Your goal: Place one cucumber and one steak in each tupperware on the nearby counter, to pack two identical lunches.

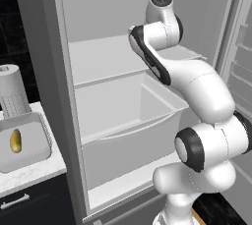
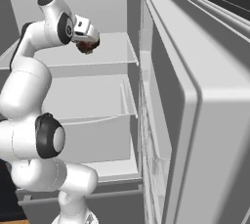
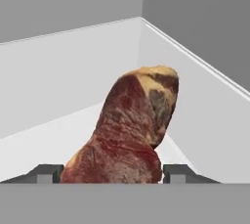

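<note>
Showing the steak (image 3: 128, 135) lodged between the jaws, whose grip cannot be confirmed, above a fridge shelf (image 2: 110, 52); a cucumber (image 1: 15, 141) lies in the tupperware (image 1: 34, 155) on the surface (image 1: 29, 175).

lumpy dark brown steak (image 3: 128, 135) on end between my jaws above your fridge shelf, yellow-green cucumber (image 1: 15, 140) lying in a grey tupperware (image 1: 34, 155) on the marble counter (image 1: 29, 176)

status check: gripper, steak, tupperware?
Gripper inside the fridge, jaws either side of the steak, grip not confirmed. One cucumber lies in the tupperware on the counter. Nothing blocking.
</note>
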Tool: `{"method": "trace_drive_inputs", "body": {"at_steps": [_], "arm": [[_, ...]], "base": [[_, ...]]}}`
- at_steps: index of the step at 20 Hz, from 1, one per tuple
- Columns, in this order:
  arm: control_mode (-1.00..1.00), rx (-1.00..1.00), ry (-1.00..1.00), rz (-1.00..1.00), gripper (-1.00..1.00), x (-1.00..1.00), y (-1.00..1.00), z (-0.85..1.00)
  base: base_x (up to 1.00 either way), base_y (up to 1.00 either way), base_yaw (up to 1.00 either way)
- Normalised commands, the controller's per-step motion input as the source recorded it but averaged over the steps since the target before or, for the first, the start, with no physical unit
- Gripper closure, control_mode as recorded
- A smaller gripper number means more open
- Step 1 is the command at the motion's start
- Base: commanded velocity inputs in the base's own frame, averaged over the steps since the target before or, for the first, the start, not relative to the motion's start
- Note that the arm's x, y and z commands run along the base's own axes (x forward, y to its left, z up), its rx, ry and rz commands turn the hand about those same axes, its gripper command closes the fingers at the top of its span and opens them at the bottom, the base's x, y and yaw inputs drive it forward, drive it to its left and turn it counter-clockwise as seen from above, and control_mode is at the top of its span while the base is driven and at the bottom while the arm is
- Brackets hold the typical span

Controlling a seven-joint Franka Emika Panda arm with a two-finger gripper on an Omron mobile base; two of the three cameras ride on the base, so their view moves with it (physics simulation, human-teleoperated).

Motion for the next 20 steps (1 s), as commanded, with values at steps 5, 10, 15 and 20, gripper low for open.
{"method": "trace_drive_inputs", "body": {"at_steps": [5, 10, 15, 20], "arm": [[-1.00, 0.02, -0.21, 0.00, 1.00, -0.63, 0.00, 0.00], [-1.00, 0.18, -0.51, 0.00, 1.00, -1.00, -0.02, 0.09], [-1.00, 0.27, -0.62, 0.00, 1.00, -1.00, -0.02, 0.20], [-1.00, 0.26, -0.52, 0.00, 1.00, -1.00, 0.00, 0.14]], "base": [[0.00, 0.00, 0.00], [0.00, 0.00, 0.00], [0.00, 0.00, 0.00], [0.00, 0.00, 0.00]]}}
